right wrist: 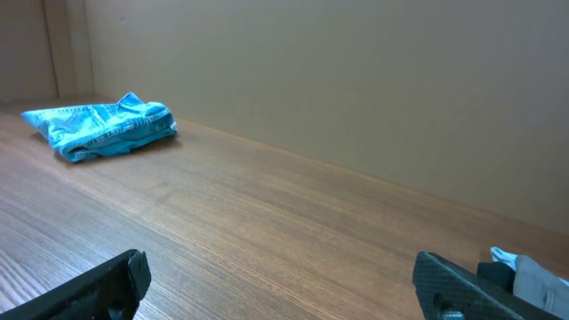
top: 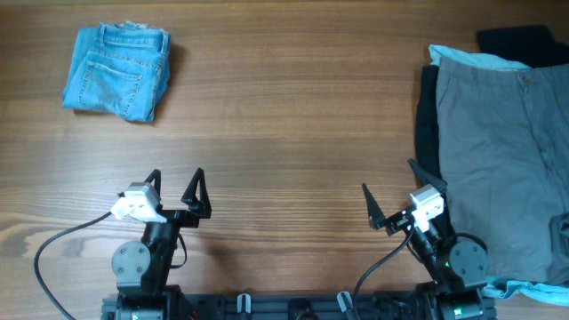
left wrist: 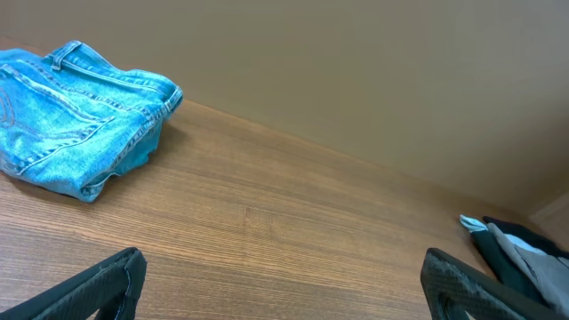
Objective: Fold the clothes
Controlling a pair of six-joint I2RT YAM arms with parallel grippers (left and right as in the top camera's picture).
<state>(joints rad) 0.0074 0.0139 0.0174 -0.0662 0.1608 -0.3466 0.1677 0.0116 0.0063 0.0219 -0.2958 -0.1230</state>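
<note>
overhead: grey shorts [top: 498,169] at right edge of table [top: 293,116]

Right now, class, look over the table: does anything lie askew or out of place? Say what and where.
Nothing is spilled or damaged. The denim shorts lie folded at far left. At right, the grey shorts lie spread unfolded over a loose heap, a pale-blue garment and black shorts poking out unevenly from under them.

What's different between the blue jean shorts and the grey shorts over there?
The jean shorts are light blue denim; the grey shorts are plain grey cloth. The jean shorts are folded into a small bundle; the grey shorts lie spread flat. The jean shorts sit alone; the grey shorts top a pile of other clothes. Both rest on the table.
</note>
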